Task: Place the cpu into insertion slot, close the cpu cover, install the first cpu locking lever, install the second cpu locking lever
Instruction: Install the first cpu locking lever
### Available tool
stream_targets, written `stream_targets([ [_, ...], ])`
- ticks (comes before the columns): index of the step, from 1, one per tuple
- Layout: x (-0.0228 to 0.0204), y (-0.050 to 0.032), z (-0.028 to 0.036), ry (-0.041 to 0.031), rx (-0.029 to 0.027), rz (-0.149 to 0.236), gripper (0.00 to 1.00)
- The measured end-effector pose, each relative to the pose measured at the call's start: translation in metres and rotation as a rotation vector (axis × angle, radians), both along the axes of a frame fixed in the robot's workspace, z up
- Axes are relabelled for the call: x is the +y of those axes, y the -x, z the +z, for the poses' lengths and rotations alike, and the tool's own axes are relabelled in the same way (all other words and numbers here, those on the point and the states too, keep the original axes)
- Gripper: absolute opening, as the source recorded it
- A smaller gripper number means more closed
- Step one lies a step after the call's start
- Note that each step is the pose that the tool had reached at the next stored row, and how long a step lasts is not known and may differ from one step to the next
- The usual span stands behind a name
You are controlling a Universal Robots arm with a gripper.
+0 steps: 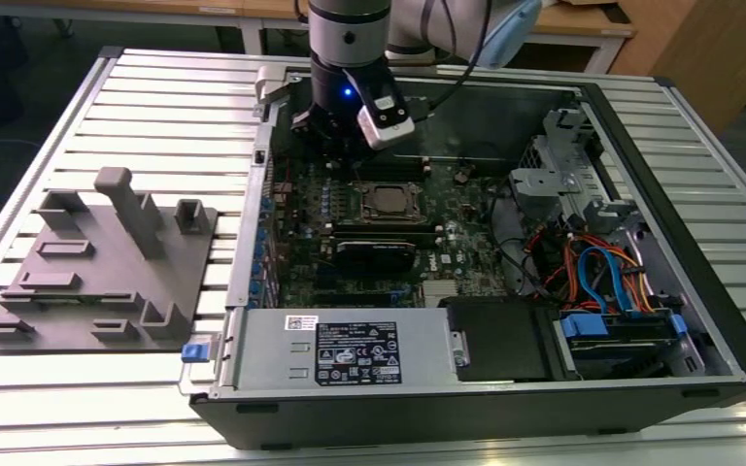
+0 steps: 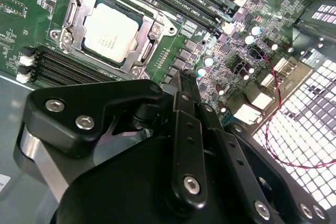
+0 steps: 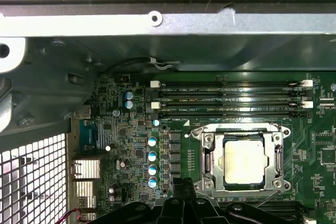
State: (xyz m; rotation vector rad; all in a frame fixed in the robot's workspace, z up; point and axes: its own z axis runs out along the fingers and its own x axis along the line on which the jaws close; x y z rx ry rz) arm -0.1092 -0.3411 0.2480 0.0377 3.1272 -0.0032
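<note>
cpu: The cpu lies flat in the insertion slot, its pale metal top facing up and square to the slot's black rim.
cpu cover: The cpu cover is folded down around the chip, and the silver top shows through its window.
Levers: Thin metal bars run along the cover's sides. Whether either one is caught under its hook cannot be told.
End effector: The end effector hangs above the motherboard just off one corner of the slot. Its fingers are clenched together with nothing between them, and it touches no part.
Nearby: A row of small upright capacitors stands beside the slot. The long memory slots run past its far side.
Setting: The board sits inside an open computer case on the slatted table, with a grey fixture tray alongside.
Risk: The fingertips are close to the capacitors, so a slightly misaligned descent would likely knock one or scrape the cover. A lever pushed before it meets its hook could slip and let the cover spring up. That would leave uneven pressure on the chip and the socket contacts beneath it.
</note>
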Motion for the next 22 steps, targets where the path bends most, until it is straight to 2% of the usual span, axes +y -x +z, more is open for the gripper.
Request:
stream_targets([
  [5, 0.0021, 0.0, 0.0, -0.0001, 0.0, 0.0, 0.11],
  [13, 0.0092, 0.0041, -0.0002, -0.0001, -0.0001, -0.011, 0.11],
  [16, 0.014, 0.0056, -0.0003, 0.0, -0.0001, -0.012, 0.11],
  [22, 0.0282, 0.0071, -0.0003, 0.0, -0.0001, -0.012, 0.11],
])
